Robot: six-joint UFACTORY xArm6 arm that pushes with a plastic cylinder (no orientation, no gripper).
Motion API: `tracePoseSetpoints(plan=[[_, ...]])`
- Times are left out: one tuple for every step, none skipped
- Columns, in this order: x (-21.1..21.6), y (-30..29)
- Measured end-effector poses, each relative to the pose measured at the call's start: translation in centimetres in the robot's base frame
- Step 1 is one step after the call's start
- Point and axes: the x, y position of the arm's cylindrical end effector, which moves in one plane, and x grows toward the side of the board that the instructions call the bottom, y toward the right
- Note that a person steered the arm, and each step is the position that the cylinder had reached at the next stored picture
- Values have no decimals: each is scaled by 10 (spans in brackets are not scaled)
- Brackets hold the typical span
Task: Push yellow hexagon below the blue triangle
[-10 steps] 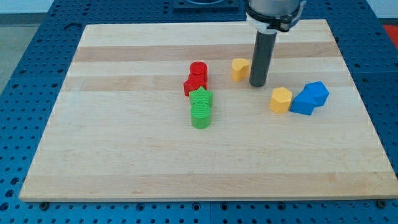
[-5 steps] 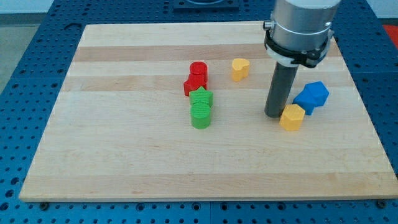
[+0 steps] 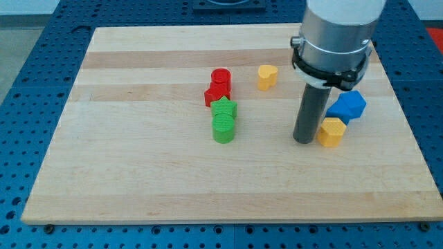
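Note:
The yellow hexagon (image 3: 331,131) lies on the wooden board at the view's right, touching the lower left of the blue blocks (image 3: 347,106). The blue blocks sit close together, so the triangle's own outline is hard to make out. My tip (image 3: 303,140) rests on the board right beside the hexagon's left side, touching or nearly touching it. The rod rises straight up from there to the arm's grey body.
A second yellow block (image 3: 267,76) sits towards the view's top, left of the rod. Two red blocks (image 3: 219,86) and two green blocks (image 3: 223,119) form a column near the board's middle. The board's right edge (image 3: 408,131) is close to the blue blocks.
My tip moved from beside the upper yellow block down and right to the hexagon. The hexagon slid down and right, from left of the blue blocks to their lower left.

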Motion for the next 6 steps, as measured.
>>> tracePoseSetpoints(plan=[[-14,0],[-14,0],[-14,14],[-14,14],[-14,24],[-14,23]])
